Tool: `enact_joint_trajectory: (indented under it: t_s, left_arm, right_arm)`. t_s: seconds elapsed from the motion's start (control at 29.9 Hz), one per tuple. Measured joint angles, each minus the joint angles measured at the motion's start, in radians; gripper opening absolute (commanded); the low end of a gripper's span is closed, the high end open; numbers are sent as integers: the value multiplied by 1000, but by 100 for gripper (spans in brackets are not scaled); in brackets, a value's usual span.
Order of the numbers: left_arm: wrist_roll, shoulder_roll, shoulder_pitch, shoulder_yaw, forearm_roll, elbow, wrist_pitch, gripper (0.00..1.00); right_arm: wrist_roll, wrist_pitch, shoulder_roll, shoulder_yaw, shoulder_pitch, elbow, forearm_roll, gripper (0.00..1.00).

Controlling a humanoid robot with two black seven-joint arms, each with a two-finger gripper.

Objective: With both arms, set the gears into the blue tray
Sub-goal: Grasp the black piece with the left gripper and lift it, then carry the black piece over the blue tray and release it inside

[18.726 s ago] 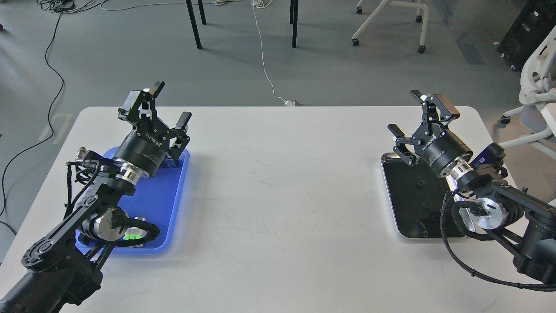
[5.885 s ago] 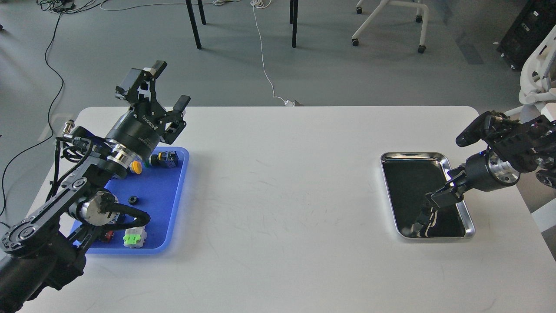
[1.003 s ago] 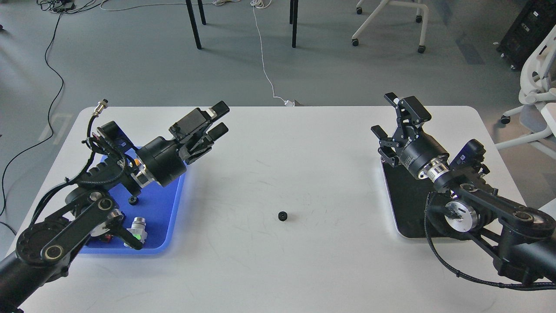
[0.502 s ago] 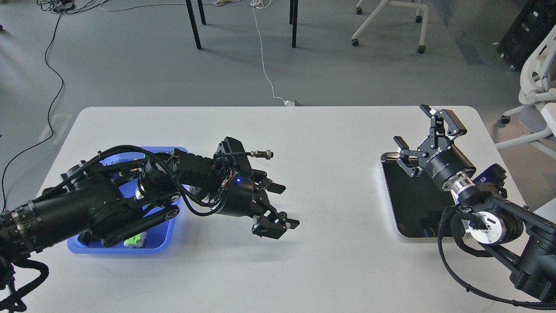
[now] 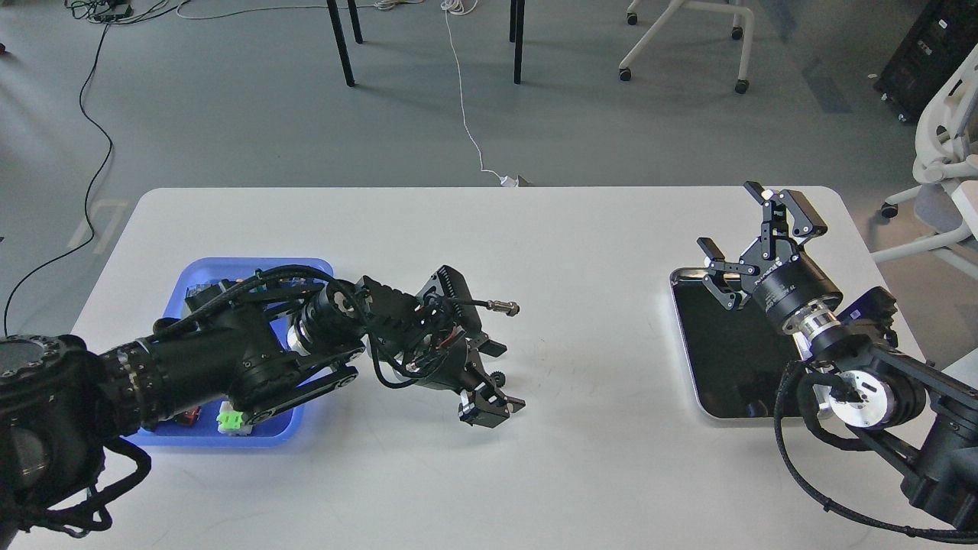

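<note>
One small black gear [image 5: 498,377] lies on the white table near its middle. My left arm reaches out from over the blue tray [image 5: 200,273], and the left gripper [image 5: 493,380] is down at the table, open, with one finger on each side of the gear. I cannot tell whether the fingers touch it. The arm hides most of the blue tray. At the right, my right gripper [image 5: 745,233] hangs open and empty above the far end of the metal tray.
A black-bottomed, silver-rimmed metal tray [image 5: 722,367] sits at the right under my right arm. A green switch [image 5: 231,421] and a red one [image 5: 188,416] show at the blue tray's near edge. Chairs and cables are on the floor beyond the table.
</note>
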Motion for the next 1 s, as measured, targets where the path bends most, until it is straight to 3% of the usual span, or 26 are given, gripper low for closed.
enact_joint_trajectory:
  t_s: [0.13,0.27,0.4,0.57,0.87,1.0]
  left_arm:
    - [0,8,2,15,0,8,5,55]
    - [0,15,2,23,0,9,18,25]
    - [1,15,0,26,0,10,19,16]
    - [1,15,1,27,-1,11,21,10]
    - [-1,16,-14,22,0,9,28,10]
    - [-1,86,-74,11,0,-11,28,11]
  right_arm:
    - [0,0,0,0,-1,0,0,99]
    - [0,0,1,-1,-1,0,-1,99]
    - [0,0,2,-1,-1,0,-1,99]
    - [0,0,2,0,-1,1,-1,99]
    - [0,0,2,0,-1,2,-1,99]
    - [0,0,2,-1,0,2,-1,99]
